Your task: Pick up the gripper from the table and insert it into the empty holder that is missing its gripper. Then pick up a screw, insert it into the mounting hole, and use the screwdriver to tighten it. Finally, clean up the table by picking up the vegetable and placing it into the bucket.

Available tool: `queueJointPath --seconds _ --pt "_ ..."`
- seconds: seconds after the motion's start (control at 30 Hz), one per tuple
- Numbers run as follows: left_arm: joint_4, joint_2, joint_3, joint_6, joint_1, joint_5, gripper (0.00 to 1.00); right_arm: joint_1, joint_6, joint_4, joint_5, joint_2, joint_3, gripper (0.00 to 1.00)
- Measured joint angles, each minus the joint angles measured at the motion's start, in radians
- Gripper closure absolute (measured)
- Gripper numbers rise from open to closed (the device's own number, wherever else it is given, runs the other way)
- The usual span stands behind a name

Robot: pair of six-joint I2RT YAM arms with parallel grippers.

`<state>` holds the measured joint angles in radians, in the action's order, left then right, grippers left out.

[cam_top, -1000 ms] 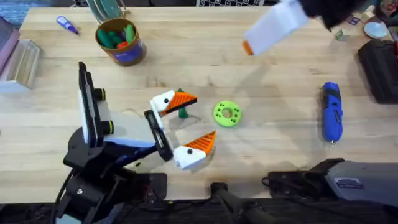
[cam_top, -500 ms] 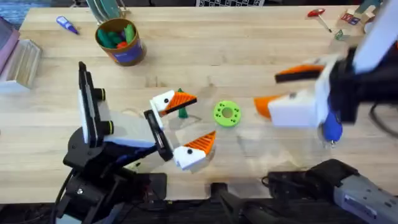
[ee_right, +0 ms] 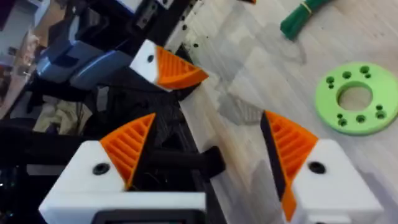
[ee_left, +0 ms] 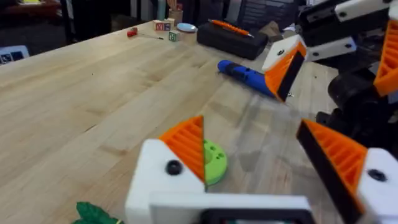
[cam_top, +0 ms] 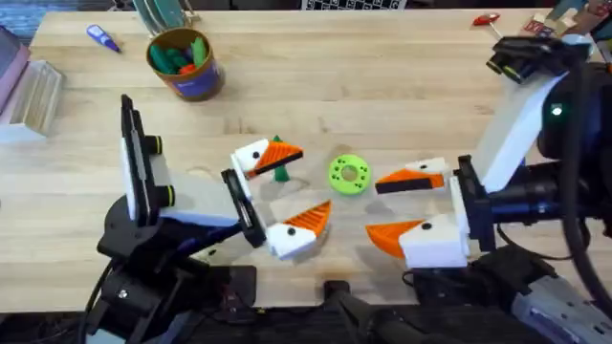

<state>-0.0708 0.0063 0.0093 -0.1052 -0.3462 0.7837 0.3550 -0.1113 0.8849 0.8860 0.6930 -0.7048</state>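
Right gripper (cam_top: 402, 205): spread wide, nothing between its orange-tipped white fingers, low over table (cam_top: 382, 86). Green disc (cam_top: 348, 174) just beside its upper fingertip. Left gripper (cam_top: 292, 186): likewise spread and empty, facing right gripper across disc; vegetable (cam_top: 280, 170) tucked against its upper finger. Screwdriver (ee_left: 245, 76) lying beyond right gripper, seen from left wrist. Bucket (cam_top: 185, 63) well apart, at far left, holding green and red items.
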Motion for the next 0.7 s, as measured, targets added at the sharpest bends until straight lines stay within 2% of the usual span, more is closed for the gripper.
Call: queueJointPath --seconds 0.03,0.07,0.13,0.23,0.27,0.3,0.5,0.57,0.7 --pt "0.000 0.000 0.000 -0.001 0.000 0.000 0.112 0.000 -0.002 -0.008 0.006 0.000 0.000 0.010" --pt "0.000 0.000 0.000 0.000 0.000 0.002 0.218 0.000 -0.003 -0.017 0.011 0.000 0.000 0.010" --pt "0.000 0.000 0.000 0.001 0.000 0.002 0.494 0.000 -0.006 -0.026 0.020 0.000 0.000 0.010" --pt "0.000 0.000 0.000 0.001 0.000 0.003 0.774 0.000 -0.010 -0.027 0.022 0.000 0.000 0.010" --pt "0.000 0.000 0.000 0.001 0.000 0.003 0.900 0.000 -0.010 -0.028 0.022 0.000 0.000 0.012" --pt "0.000 0.000 0.000 0.006 0.000 0.003 0.971 0.000 -0.010 -0.028 0.022 0.000 0.000 0.011" --pt "0.000 0.000 0.000 0.004 0.000 0.003 0.983 0.000 -0.015 -0.032 -0.029 0.000 0.000 0.010" --pt "0.000 0.000 0.000 0.004 0.000 0.003 0.984 0.000 -0.015 -0.033 -0.095 0.000 0.000 0.010" --pt "0.000 0.000 0.000 0.004 0.000 0.003 0.984 0.000 0.006 -0.073 -0.306 0.007 0.000 0.010"
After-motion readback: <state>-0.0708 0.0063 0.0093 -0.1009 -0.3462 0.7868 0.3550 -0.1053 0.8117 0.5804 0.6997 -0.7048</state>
